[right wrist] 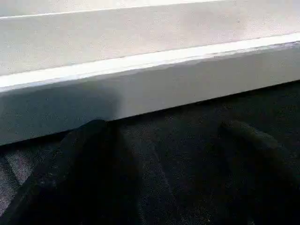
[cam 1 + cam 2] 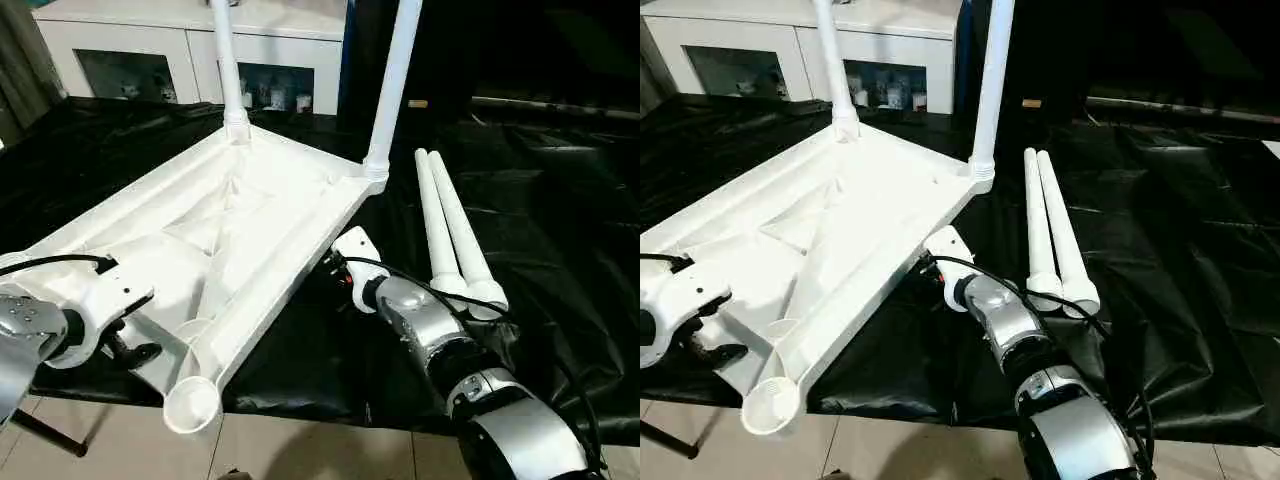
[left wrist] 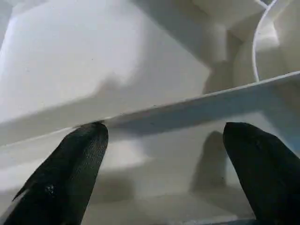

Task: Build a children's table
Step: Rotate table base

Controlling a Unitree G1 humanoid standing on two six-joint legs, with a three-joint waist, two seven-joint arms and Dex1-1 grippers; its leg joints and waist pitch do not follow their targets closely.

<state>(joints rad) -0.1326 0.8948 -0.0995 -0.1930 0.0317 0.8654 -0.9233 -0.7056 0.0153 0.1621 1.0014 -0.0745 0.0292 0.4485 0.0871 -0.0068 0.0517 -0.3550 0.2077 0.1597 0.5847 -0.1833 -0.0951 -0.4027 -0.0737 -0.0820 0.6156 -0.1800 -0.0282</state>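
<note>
The white tabletop (image 2: 262,236) lies upside down on a black sheet, ribbed underside up. Two white legs (image 2: 395,80) stand upright in its far corner sockets. Another two loose legs (image 2: 445,225) lie side by side on the sheet to the right. The near corner socket (image 2: 192,403) is empty and juts over the table's front edge. My left gripper (image 3: 164,136) is open at the tabletop's near left end, its fingers (image 3: 75,168) both on the same side of a thin rim. My right gripper (image 1: 164,131) is open low on the sheet, right up against the tabletop's long right edge.
A white glass-door cabinet (image 2: 150,40) stands behind the work surface. The black sheet (image 2: 560,220) covers the whole surface and is wrinkled at the right. Tiled floor (image 2: 300,450) shows below the front edge.
</note>
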